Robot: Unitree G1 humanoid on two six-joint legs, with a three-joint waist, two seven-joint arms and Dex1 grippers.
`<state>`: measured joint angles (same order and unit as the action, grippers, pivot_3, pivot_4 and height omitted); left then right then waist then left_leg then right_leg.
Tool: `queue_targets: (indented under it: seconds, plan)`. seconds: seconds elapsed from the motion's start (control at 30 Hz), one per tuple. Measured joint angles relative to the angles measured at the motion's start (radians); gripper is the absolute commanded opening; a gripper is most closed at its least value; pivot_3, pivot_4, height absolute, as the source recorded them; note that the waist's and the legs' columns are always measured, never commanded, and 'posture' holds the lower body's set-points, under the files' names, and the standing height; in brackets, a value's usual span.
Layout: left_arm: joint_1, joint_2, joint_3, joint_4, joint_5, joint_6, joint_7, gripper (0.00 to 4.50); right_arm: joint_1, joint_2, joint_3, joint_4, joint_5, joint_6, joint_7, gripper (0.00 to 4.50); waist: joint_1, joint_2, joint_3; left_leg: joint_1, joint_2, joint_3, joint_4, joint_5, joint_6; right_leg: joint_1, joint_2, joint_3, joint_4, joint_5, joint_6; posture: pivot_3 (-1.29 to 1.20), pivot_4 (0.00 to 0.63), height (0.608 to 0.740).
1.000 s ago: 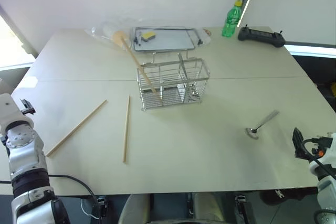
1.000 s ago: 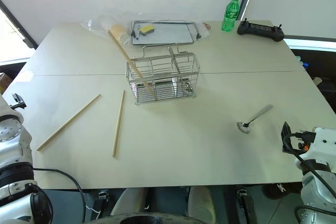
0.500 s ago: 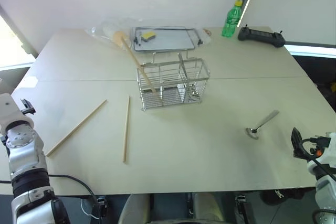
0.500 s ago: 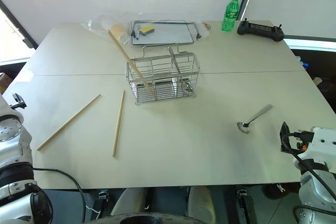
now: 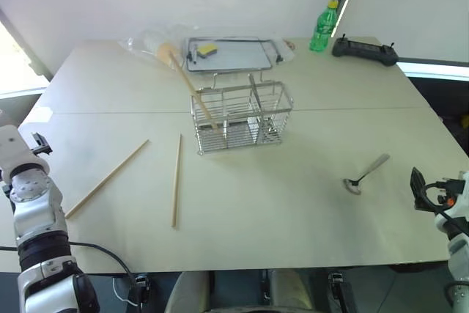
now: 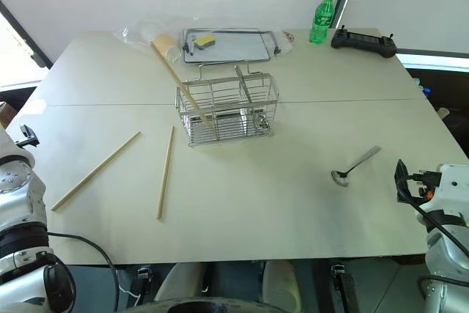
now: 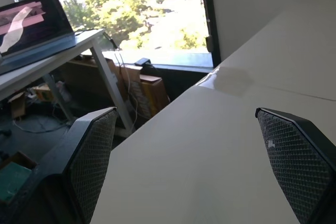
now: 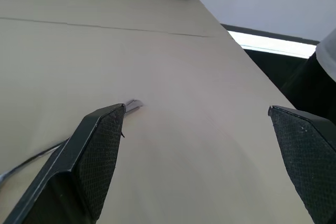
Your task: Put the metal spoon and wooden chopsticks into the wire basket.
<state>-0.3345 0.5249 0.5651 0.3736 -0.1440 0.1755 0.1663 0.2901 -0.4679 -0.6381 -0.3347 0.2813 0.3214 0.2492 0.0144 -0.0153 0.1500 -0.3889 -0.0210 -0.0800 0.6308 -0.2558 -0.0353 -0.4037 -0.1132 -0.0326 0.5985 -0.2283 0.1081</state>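
the right gripper [image 8: 197, 166] has its two black fingers spread wide with nothing between them, held low over the near right part of the table [image 5: 293, 203]. in its wrist view the handle tip of the metal spoon [image 5: 366, 172] pokes out just beside one finger, only part of the spoon hidden behind that finger. from the head views the right gripper sits at the table's right edge, partly cut off by the frame, near the spoon but apart from it.

the left gripper [image 7: 199, 166] is likewise wide apart and empty, pointing across the table's left corner toward a window. in the head views its fingers are hidden behind the wrist at the near left edge.

the spoon lies on the table's right side, bowl toward the near edge. the wooden chopsticks [image 5: 176, 179] lie separately left of centre, one straighter, the other [image 5: 107, 178] slanted toward the left arm. the wire basket [image 5: 242, 116] stands mid-table, with a long wooden utensil [image 5: 189, 84] leaning out of it. behind it lie a flat metal tray [image 5: 238, 55], a green bottle [image 5: 323, 27] and a black controller [image 5: 365, 50].
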Motion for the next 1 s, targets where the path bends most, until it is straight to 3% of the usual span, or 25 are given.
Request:
queue_targets:
  seconds: [0.13,0.27,0.47,0.67,1.0]
  plan:
    - [-0.125,0.051,-0.064,-0.012,-0.164,0.14,-0.325,4.44,-0.004,-0.225,0.021,0.044,-0.054,-0.083,0.166,4.5,0.001,-0.001,0.001,0.0,0.0,0.0,0.003,0.0,0.0,0.002,0.0,-0.001,0.0,0.0,0.0,0.0,0.15,0.703]
    - [-0.185,0.154,-0.211,-0.197,-0.319,0.313,-0.682,4.44,-0.049,-0.445,0.061,0.142,-0.06,-0.181,0.412,4.5,-0.013,-0.002,0.003,0.002,0.0,0.002,0.0,0.0,0.0,0.005,0.0,0.0,-0.002,0.0,0.0,0.0,0.15,0.703]
    - [-0.186,0.261,-0.367,-0.479,-0.489,0.455,-1.042,4.44,-0.256,-0.667,0.193,0.325,-0.044,-0.311,0.728,4.5,-0.034,0.002,0.008,0.004,0.001,0.005,-0.002,-0.001,0.002,0.004,-0.001,0.002,-0.002,-0.001,0.002,0.0,0.15,0.703]
    - [-0.197,0.299,-0.503,-0.646,-0.55,0.512,-1.239,4.44,-0.55,-0.702,0.458,0.522,-0.073,-0.47,0.996,4.5,-0.027,0.004,0.013,0.005,0.001,0.005,0.002,-0.001,0.002,0.007,-0.001,0.002,-0.002,-0.001,0.001,0.0,0.15,0.703]
    - [-0.237,0.247,-0.602,-0.726,-0.554,0.515,-1.276,4.44,-0.993,-0.598,0.819,1.006,-0.322,-0.929,1.232,4.5,-0.031,0.004,0.02,0.007,0.0,0.005,-0.002,0.0,0.001,0.007,-0.001,0.002,-0.002,-0.001,0.003,0.0,0.15,0.703]
